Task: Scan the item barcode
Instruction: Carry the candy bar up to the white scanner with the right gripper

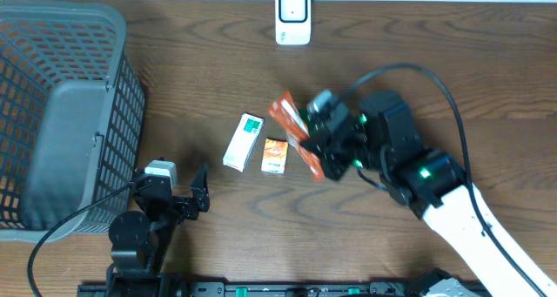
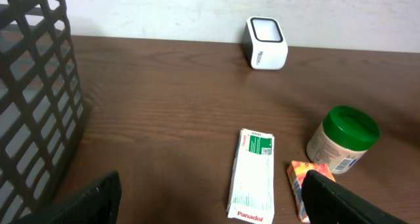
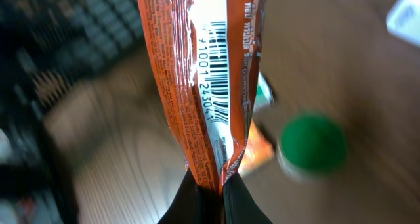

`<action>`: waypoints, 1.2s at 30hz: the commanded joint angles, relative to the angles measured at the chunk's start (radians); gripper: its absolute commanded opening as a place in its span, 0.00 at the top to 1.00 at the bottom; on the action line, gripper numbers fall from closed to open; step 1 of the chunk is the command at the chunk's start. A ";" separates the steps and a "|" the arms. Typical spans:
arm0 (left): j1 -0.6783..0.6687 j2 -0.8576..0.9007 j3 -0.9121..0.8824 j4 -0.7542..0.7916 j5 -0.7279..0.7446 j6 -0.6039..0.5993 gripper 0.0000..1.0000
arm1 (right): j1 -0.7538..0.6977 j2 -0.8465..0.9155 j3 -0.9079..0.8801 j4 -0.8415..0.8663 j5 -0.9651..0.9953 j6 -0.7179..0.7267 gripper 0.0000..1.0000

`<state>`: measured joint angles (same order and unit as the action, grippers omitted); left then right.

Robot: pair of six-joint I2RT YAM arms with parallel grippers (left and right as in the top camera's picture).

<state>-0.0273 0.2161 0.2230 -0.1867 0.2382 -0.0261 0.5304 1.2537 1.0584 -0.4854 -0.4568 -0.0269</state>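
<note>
My right claw [image 3: 215, 192] is clamped tight on the middle of the orange packet [image 3: 197, 86], which sticks out on both sides of the tips. It's glossy, crinkled film, and the barcode [image 3: 220, 73] on its white strip faces my wrist cam. The right arm comes in diagonally from the near-right corner, white forearm and black wrist, with the packet over mid-bench [image 1: 452, 62], just beside the small orange carton [image 1: 275, 155] and well short of the white rounded scanner [image 1: 293, 16] at the far edge. My left claw [image 2: 213, 203] is spread wide and empty, low by the grey lattice basket [image 1: 52, 114]. A flat white-and-green box [image 2: 252, 177] and a green-lidded jar [image 2: 342, 140] are ahead of it.
</note>
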 commanded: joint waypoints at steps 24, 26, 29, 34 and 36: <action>0.003 -0.003 -0.003 0.000 0.012 -0.002 0.14 | -0.158 0.842 0.906 -0.212 -0.055 -0.134 0.99; 0.003 -0.003 -0.003 0.000 0.012 -0.002 0.13 | -0.195 0.882 0.906 -0.115 -0.234 -0.007 0.99; 0.003 -0.003 -0.003 0.000 0.012 -0.002 0.13 | -0.241 0.946 0.906 0.094 -0.499 0.216 0.99; 0.003 -0.003 -0.003 0.000 0.012 -0.002 0.13 | -0.290 1.101 0.906 0.595 -0.680 0.801 0.99; 0.003 -0.003 -0.003 0.000 0.012 -0.002 0.13 | -0.303 1.163 0.906 0.756 -0.689 1.001 0.99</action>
<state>-0.0269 0.2161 0.2226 -0.1867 0.2382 -0.0261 0.2375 2.3520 1.9514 0.1944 -0.9871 0.5381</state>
